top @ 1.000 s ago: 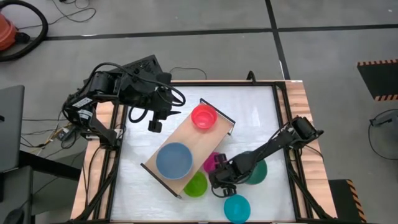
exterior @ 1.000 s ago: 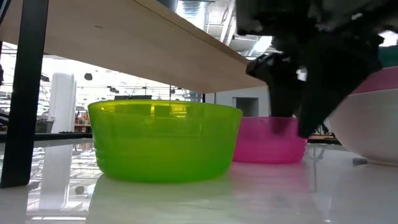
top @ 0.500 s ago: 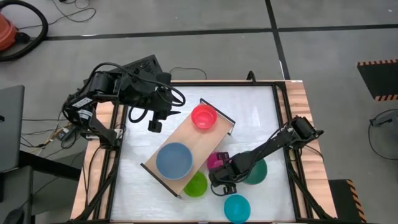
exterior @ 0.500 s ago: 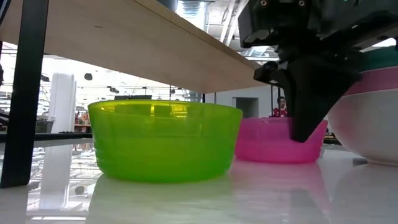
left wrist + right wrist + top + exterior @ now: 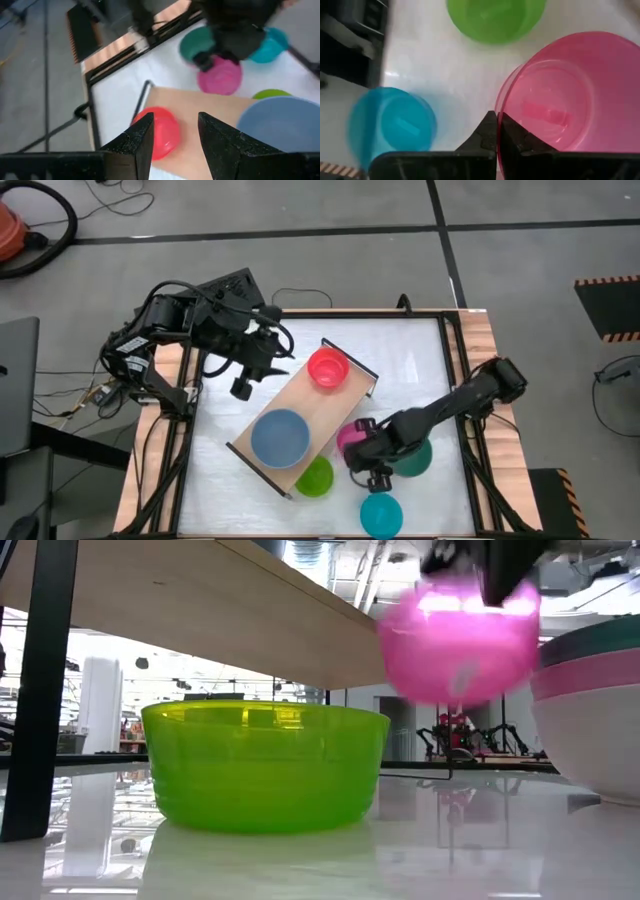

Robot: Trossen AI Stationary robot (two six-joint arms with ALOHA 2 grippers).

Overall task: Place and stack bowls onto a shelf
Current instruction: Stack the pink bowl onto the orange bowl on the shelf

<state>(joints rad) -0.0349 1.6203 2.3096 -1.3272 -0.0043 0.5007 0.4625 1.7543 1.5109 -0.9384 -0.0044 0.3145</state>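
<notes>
The shelf (image 5: 300,412), a light-wood board, lies slantwise across the table's middle. On it stand a red bowl (image 5: 328,367) and a blue bowl (image 5: 280,437). My right gripper (image 5: 362,448) is shut on a magenta bowl (image 5: 350,435), held in the air near the shelf's right side. On the table rest a lime green bowl (image 5: 315,477), partly under the shelf, and a cyan bowl (image 5: 381,515). A teal bowl (image 5: 412,456) tops a pink and a cream one (image 5: 590,750). My left gripper (image 5: 240,387) hovers open past the shelf's far left corner. My right gripper pinches the magenta bowl's rim (image 5: 499,111) between its two fingers, one finger (image 5: 514,136) inside the bowl and one outside. The fingers come steeply from above. The bowl (image 5: 460,640) hangs below them, opening up, lifted clear of the table.
Black rails run along the table's left and right sides (image 5: 455,370). Bare white tabletop lies at the far right (image 5: 410,360) and near left (image 5: 215,490). The shelf's thin black frame (image 5: 40,690) stands by the lime green bowl.
My right gripper has shut on the magenta bowl's rim and risen, lifting the bowl from the table beside the lime green bowl until it hangs clear. My left gripper has rolled at the wrist while staying in place.
</notes>
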